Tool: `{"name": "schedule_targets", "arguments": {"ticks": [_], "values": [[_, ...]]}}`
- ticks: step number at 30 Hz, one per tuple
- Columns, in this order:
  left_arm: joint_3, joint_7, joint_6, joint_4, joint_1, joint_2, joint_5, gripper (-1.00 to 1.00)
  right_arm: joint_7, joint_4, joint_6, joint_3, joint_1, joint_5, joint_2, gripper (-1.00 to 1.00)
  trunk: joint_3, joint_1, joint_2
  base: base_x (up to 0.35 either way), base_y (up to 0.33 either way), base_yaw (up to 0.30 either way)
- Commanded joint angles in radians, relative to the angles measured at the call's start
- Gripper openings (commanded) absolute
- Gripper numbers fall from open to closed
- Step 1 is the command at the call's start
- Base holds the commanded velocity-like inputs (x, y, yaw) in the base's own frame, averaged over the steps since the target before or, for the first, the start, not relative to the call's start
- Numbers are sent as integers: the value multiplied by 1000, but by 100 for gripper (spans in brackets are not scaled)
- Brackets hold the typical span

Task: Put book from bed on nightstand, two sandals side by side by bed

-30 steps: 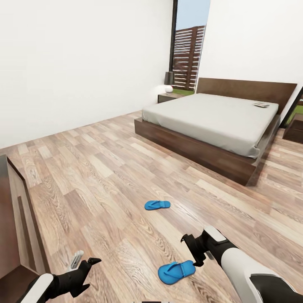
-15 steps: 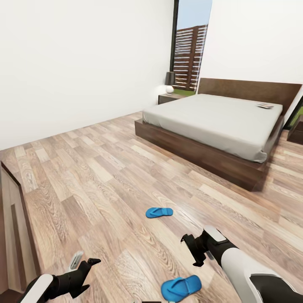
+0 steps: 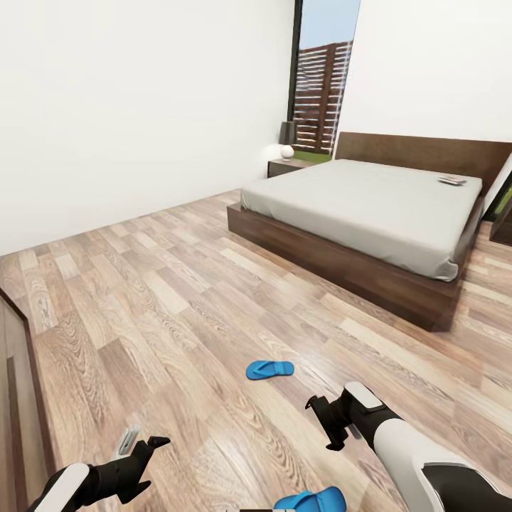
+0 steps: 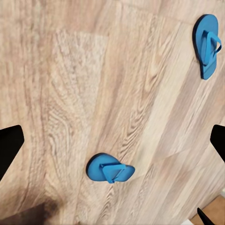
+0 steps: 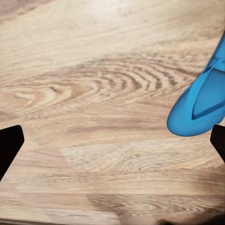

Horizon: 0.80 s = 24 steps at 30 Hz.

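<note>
Bedroom: two blue flip-flops, far flip-flop [image 3: 269, 370] and near flip-flop [image 3: 311, 500], lie apart on plank floor [image 3: 163, 306], well short of bed [image 3: 370, 206]. Book [image 3: 452, 180] on mattress by headboard. Left hand [image 3: 142, 449] and right hand [image 3: 323, 423] both spread, empty. Flip-flops likely light, floppy; pinch at strap or edge.

Blue sandal [image 5: 202, 105] lies flat on wood-plank floor [image 5: 93, 93]; dark fingertips [image 5: 9, 145] spread wide, nothing btwn them.

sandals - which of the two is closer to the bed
The sandal lying farther out on the floor; the other sandal lies near the right gripper, at the picture's lower edge.
</note>
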Motion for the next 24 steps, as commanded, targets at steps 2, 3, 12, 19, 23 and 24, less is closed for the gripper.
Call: {"name": "schedule_targets", "arguments": {"ticks": [2, 3, 12, 19, 23, 24], "values": [[2, 6, 5, -1, 0, 0, 7, 100, -7, -2, 3, -1, 0, -3, 0, 100, -1, 0, 0, 26, 0, 0], [3, 6, 5, -1, 0, 0, 7, 100, -6, -2, 3, -1, 0, -3, 0, 100, -1, 0, 0, 18, 0, 0], [9, 6, 7, -3, 0, 2, 10, 100, -8, -2, 1, 0, 0, 3, 1, 100, -1, 0, 0, 7, 0, 0], [11, 6, 13, -8, 0, 3, 11, 100, -9, 10, 3, 3, 0, 6, 0, 100, -1, 0, 0, 1, 0, 0], [12, 6, 31, -9, 0, 3, 11, 100, -9, 38, 4, 4, 0, 6, 0, 100, -5, 0, -1, 0, 0, 0], [13, 6, 37, -11, 0, 3, 11, 100, -9, 45, 4, 4, 0, 7, 0, 100, -9, 1, -1, 0, 0, 0]]}}
